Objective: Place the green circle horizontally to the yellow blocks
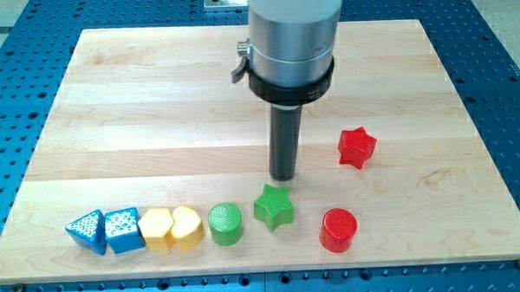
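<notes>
The green circle (225,223) sits near the view's bottom, just right of two yellow blocks: a yellow heart (186,227) and another yellow block (156,229), all in one row. A green star (273,206) lies right of the green circle. My tip (284,176) is on the board just above the green star, up and to the right of the green circle, not touching the circle.
A blue triangle (87,231) and a blue cube-like block (122,230) continue the row to the left of the yellow blocks. A red circle (338,229) lies at the bottom right and a red star (357,147) at the right. The wooden board (154,98) lies on a blue perforated table.
</notes>
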Tool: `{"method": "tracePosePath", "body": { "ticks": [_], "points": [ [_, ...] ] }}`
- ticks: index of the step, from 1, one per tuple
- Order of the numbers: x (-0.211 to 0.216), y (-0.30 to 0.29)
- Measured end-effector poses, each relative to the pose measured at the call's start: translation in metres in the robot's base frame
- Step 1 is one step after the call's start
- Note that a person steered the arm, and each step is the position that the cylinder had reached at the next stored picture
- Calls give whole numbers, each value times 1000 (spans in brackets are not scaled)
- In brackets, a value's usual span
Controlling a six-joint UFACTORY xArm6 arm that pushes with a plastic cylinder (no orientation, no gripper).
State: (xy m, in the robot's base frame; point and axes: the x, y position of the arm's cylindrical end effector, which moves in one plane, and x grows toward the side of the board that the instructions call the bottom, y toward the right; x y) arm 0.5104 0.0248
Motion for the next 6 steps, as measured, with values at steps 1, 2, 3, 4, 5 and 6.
{"method": "tracePosePath", "body": {
  "ticks": [1,2,3,4,5,6],
  "points": [
    [10,0],
    [13,2],
    [21,7],
    [28,14],
    [34,34],
    [34,49]
  ]
}}
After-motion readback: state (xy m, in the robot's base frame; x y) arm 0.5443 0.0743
